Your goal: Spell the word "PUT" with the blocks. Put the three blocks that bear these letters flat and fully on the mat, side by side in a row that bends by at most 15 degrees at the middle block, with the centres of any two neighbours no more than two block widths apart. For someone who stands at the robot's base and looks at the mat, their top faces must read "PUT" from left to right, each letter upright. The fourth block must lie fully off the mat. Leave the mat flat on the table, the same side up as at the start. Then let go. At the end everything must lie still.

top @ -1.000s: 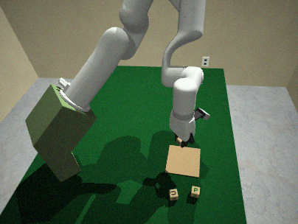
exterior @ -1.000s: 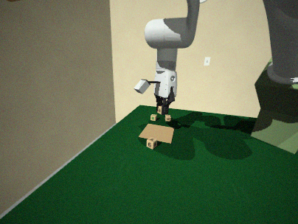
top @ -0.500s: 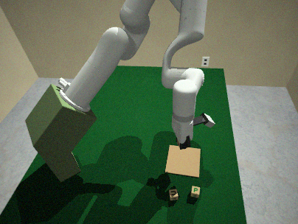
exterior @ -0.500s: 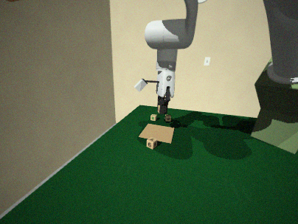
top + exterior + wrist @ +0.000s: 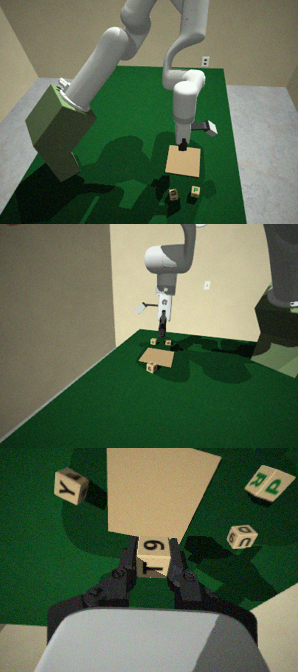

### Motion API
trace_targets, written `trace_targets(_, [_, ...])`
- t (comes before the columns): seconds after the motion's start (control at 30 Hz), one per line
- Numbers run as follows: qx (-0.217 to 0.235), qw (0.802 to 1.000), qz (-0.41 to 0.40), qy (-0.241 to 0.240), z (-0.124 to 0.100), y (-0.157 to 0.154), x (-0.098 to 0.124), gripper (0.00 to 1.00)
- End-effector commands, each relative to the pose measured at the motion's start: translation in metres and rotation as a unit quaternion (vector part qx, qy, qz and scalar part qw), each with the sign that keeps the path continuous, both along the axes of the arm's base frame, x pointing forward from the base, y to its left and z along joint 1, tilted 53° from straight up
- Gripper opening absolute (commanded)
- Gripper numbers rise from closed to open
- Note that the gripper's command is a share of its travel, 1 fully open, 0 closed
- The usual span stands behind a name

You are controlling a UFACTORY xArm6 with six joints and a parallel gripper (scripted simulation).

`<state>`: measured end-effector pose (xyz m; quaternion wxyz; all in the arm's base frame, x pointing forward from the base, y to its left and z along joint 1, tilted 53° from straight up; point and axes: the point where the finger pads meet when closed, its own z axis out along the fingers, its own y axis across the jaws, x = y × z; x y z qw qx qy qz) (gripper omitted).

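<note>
My gripper [image 5: 182, 148] [image 5: 161, 334] [image 5: 152, 548] is shut on the T block [image 5: 153, 555], which shows a 9 and a T in the wrist view, above the table near the mat's edge in that view. The tan mat [image 5: 183, 162] [image 5: 158, 357] [image 5: 155, 493] lies flat and bears no block. A block with a green P [image 5: 195, 191] [image 5: 153, 341] [image 5: 271, 485] also shows an R. The U block [image 5: 173, 194] [image 5: 168, 342] [image 5: 242, 537] stands beside it, off the mat. The Y block [image 5: 151, 367] [image 5: 71, 486] is off the mat's opposite side, hidden in the top view.
The green table [image 5: 140, 96] [image 5: 111, 401] surrounds the mat. The arm's pedestal [image 5: 60, 136] [image 5: 274, 331] stands at the left in the top view. The arm's shadow falls across the table near the P and U blocks.
</note>
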<state>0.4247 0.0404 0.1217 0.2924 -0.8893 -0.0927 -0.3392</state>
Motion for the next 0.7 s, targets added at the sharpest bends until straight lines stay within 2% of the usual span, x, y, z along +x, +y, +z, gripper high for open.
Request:
trace_targets(0.0, [0.03,0.998,-0.033,0.038,-0.0007,-0.0029,0.0017,0.27])
trace_targets(0.53, [0.128,0.971,-0.141,0.142,-0.005,-0.0109,0.0057,0.27])
trace_targets(0.6, [0.128,0.971,-0.141,0.142,-0.005,-0.0109,0.0057,0.27])
trace_targets(0.67, [0.15,0.961,-0.165,0.165,-0.006,-0.0128,0.0066,0.27])
